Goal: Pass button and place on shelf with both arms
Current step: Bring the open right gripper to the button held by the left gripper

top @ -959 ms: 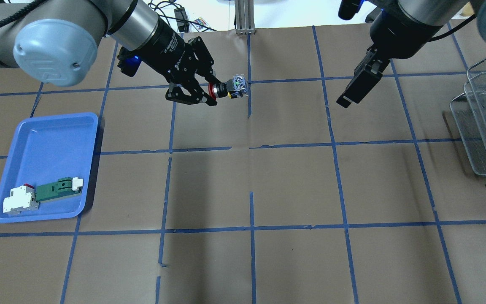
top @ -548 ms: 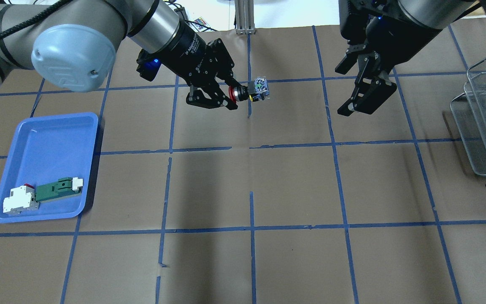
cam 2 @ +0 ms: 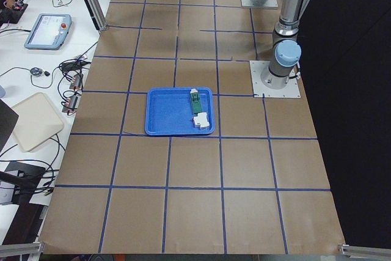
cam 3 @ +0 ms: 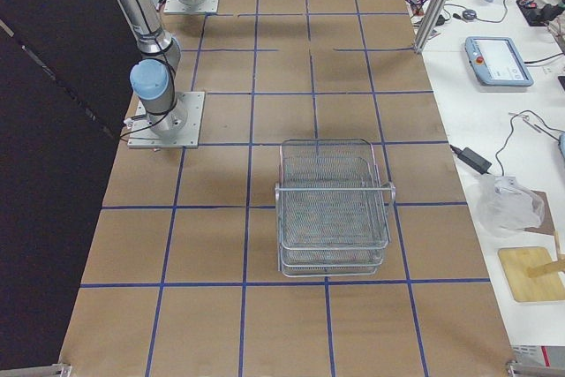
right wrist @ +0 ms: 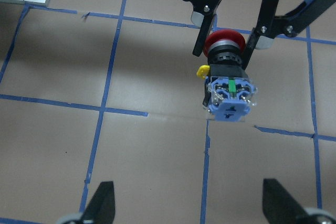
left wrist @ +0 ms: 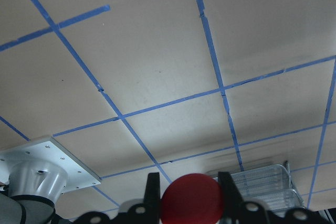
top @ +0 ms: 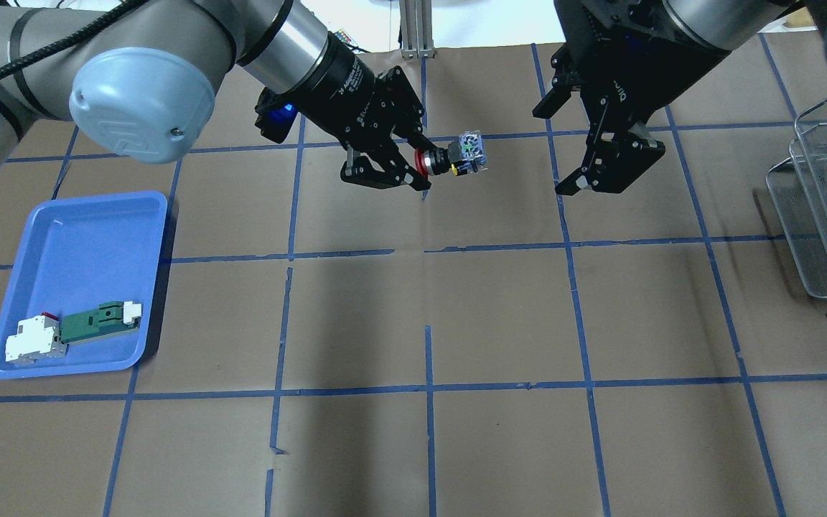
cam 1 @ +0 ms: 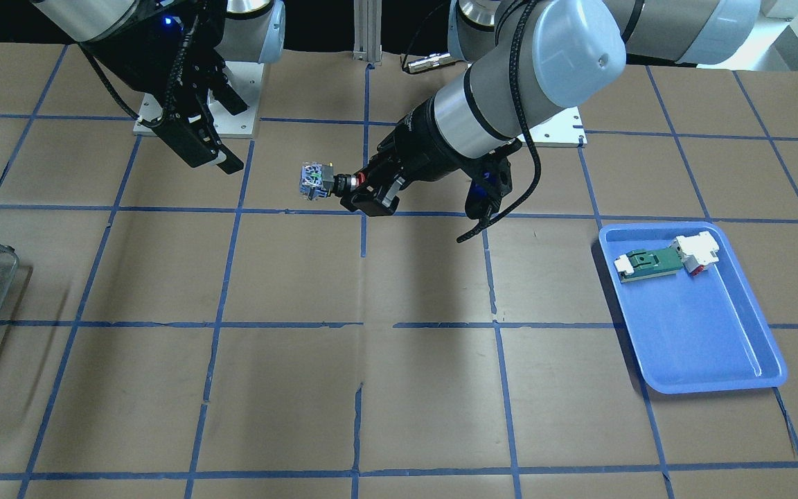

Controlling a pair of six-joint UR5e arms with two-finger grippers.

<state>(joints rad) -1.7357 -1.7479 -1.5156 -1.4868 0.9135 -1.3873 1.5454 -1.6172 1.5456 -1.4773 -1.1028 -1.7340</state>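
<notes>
The button (top: pixel 459 156) has a red cap, a black collar and a blue-grey block. My left gripper (top: pixel 422 165) is shut on its red cap and holds it level above the table, block end toward the right arm. It also shows in the front view (cam 1: pixel 319 181) and the right wrist view (right wrist: pixel 227 77). My right gripper (top: pixel 600 179) is open and empty, a short way right of the button, apart from it. The shelf (top: pixel 826 208) is a tiered wire-mesh rack at the table's right edge.
A blue tray (top: pixel 76 215) at the left holds a green-and-white module (top: pixel 97 323) and a white block (top: pixel 33 343). The table is brown paper with a blue tape grid. The shelf (cam 3: pixel 334 209) stands upright in the right side view.
My left gripper has carried the button to the right. My right gripper has moved left toward it and turned, so its open fingers now face the button.
</notes>
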